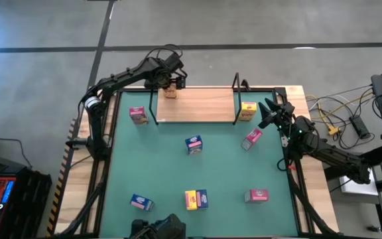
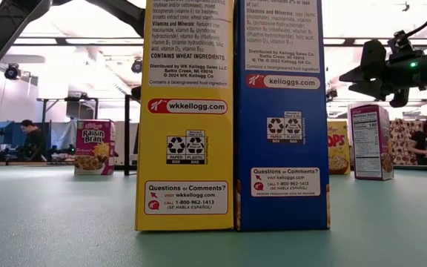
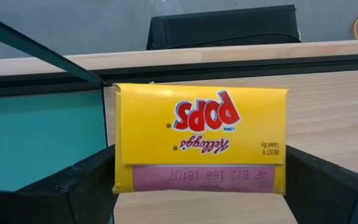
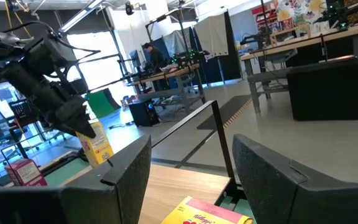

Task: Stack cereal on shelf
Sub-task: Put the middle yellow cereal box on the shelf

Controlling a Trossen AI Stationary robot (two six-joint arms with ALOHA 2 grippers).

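On the green mat surface, the left gripper clamps a small yellow cardboard cereal box over the light wood shelf board's left end, while the right gripper waits partly open beside the shelf's right end.

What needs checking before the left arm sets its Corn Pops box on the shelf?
1. Left gripper shut on the yellow Corn Pops box: ok.
2. Box over the shelf board, near its left end: ok.
3. Board beneath bare: ok.
4. Box touching the board: cannot tell.
5. Clear of the black wire upright: ok.
6. Right gripper open, off the shelf's right end by another yellow box: ok.
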